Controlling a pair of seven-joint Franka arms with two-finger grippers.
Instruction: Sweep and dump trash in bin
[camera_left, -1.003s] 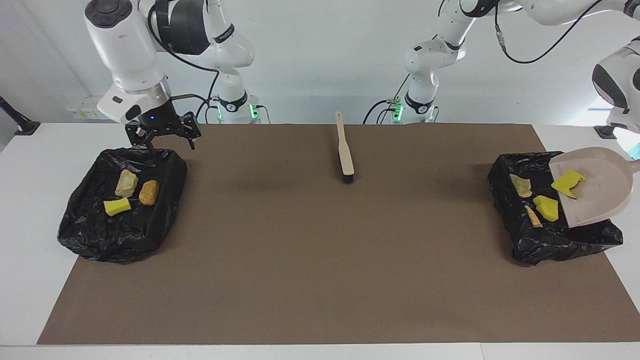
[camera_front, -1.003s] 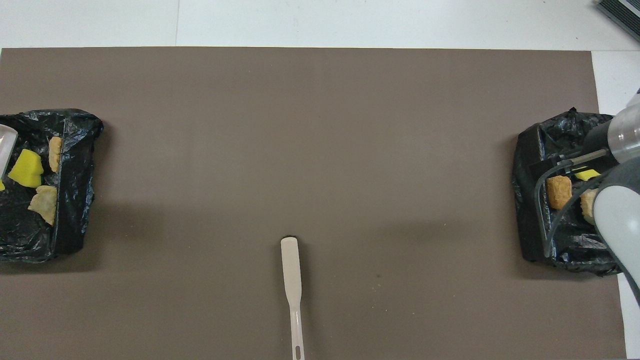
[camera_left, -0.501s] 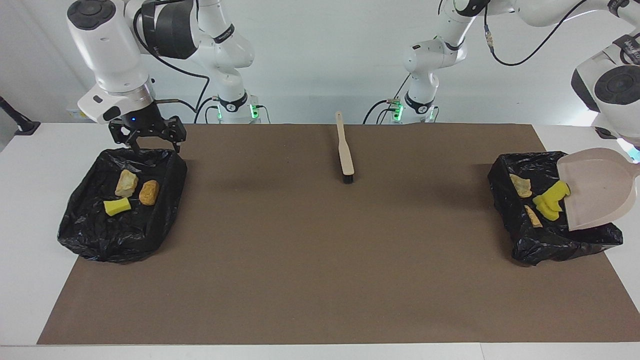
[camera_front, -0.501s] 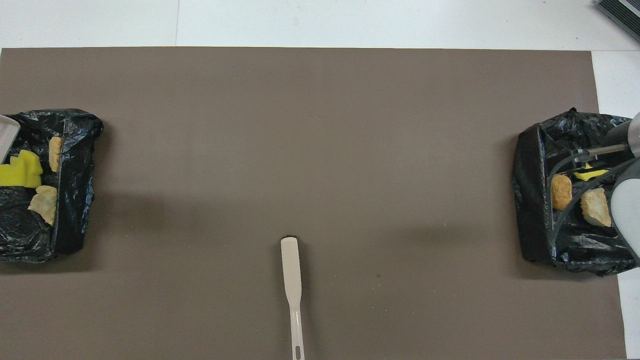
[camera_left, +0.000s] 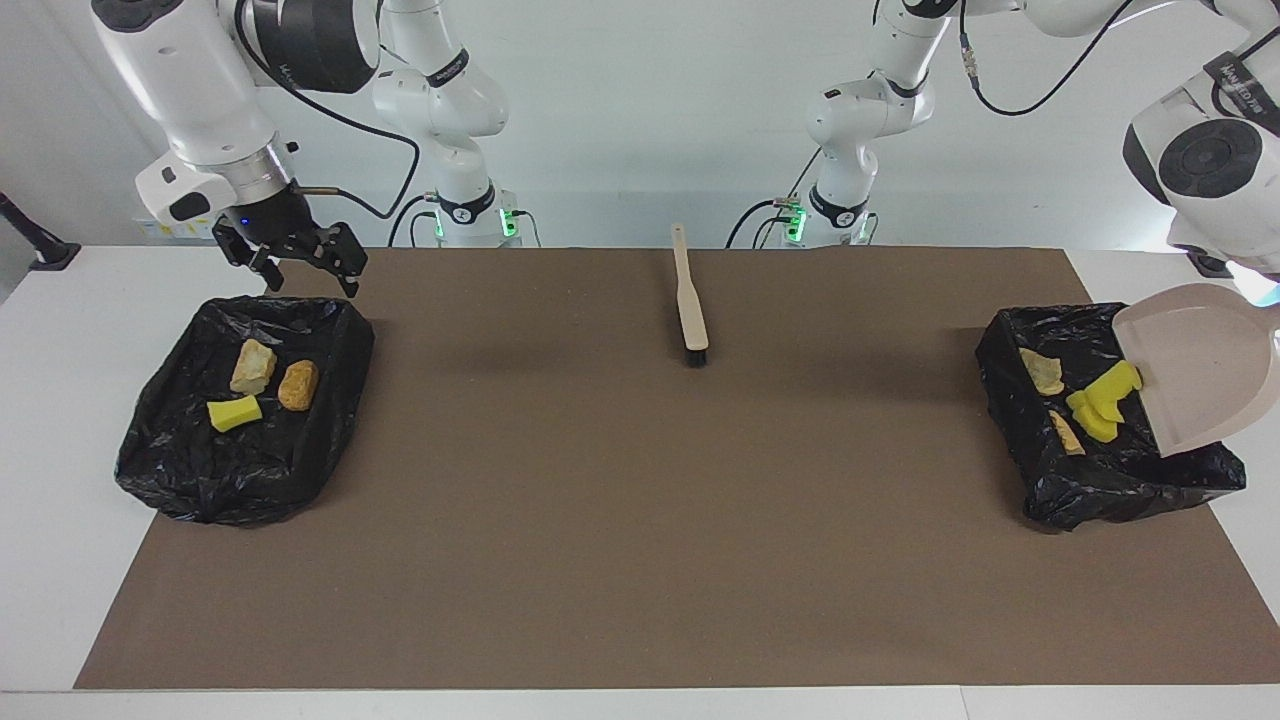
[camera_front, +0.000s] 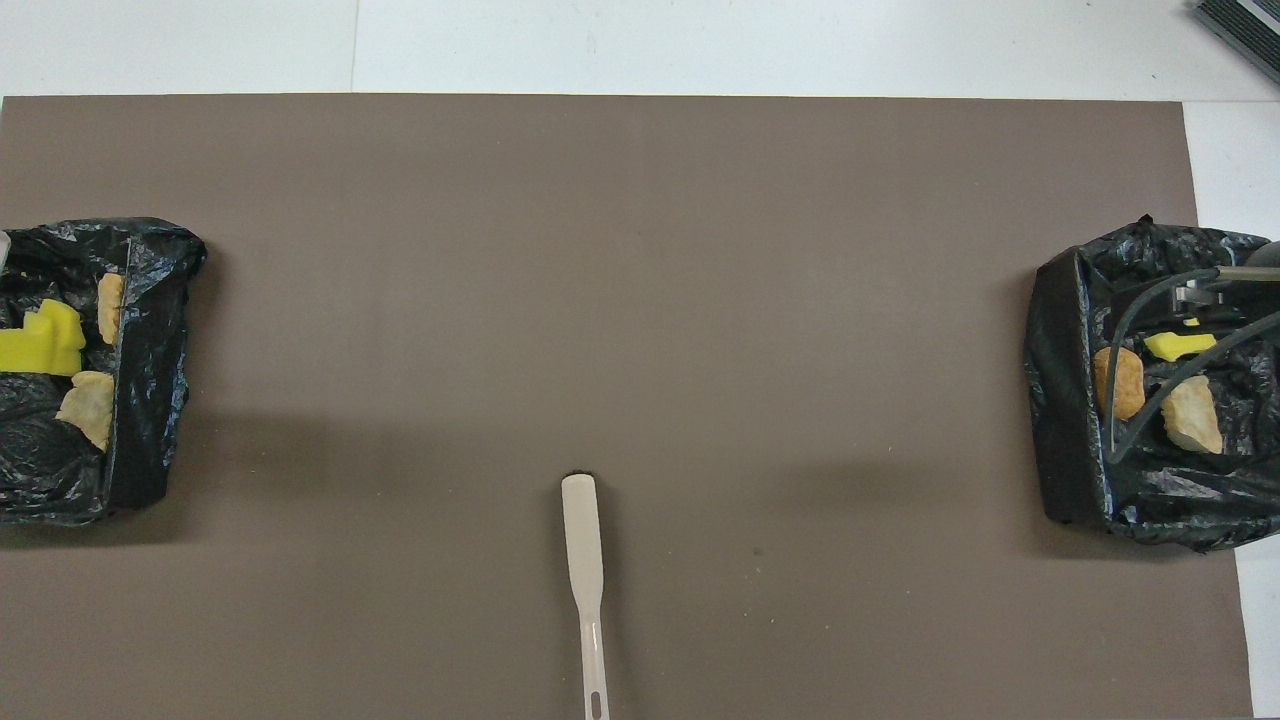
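The beige dustpan (camera_left: 1195, 370) hangs steeply tilted over the black-lined bin (camera_left: 1010, 340) at the left arm's end of the table, and its pan is bare. Its handle runs to the view's edge, where my left gripper is cut off. In that bin lie trash scraps: two yellow chunks (camera_left: 1100, 402), a tan lump (camera_left: 1042, 371) and a tan strip (camera_left: 1066, 432). My right gripper (camera_left: 305, 275) hangs open and holds nothing, above the edge of a second lined bin (camera_left: 170, 470). This bin holds a tan lump (camera_left: 253, 366), an orange lump (camera_left: 298, 385) and a yellow chunk (camera_left: 234, 412).
The beige brush (camera_left: 690, 300) lies on the brown mat (camera_left: 640, 520) midway between the bins, near the robots, bristles pointing away from them. In the overhead view, the brush (camera_front: 583, 560) lies alone on the mat and both bins (camera_front: 150, 400) (camera_front: 1060, 440) show at its ends.
The dustpan tipped steeper and its yellow chunk slid into the bin beside the other yellow one. My right gripper stayed over its bin.
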